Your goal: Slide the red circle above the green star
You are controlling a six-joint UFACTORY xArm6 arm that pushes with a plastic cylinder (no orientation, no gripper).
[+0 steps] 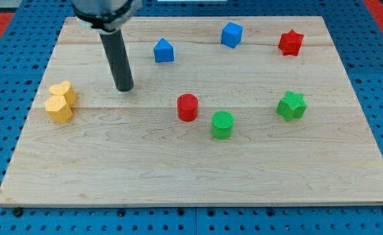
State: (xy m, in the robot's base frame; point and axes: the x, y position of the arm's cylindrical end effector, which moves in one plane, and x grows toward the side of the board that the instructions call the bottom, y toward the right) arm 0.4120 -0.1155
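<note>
So on the wooden table (178, 170), far to the left of my tip (125, 88) and a touch lower in the view, two yellow blocks sit touching: a yellow heart (63, 91) and a yellow hexagon-ish one (59, 109), though I can't quite make out that shape.

My tip itself is planted on bare wood in the upper left part of the table, touching no block. No gripper on this rig, just the dark rod, so there's no open or closed to tell.

Just right of my tip and higher up is the blue triangle-topped block (164, 50). The red circle (187, 107) sits right of my tip and a bit lower, clearly apart from it.

Next to it is the green circle (222, 124), then the blue cube (231, 34) way up top. Furthest right are the green star (291, 105) and the red star (290, 42) above it.
</note>
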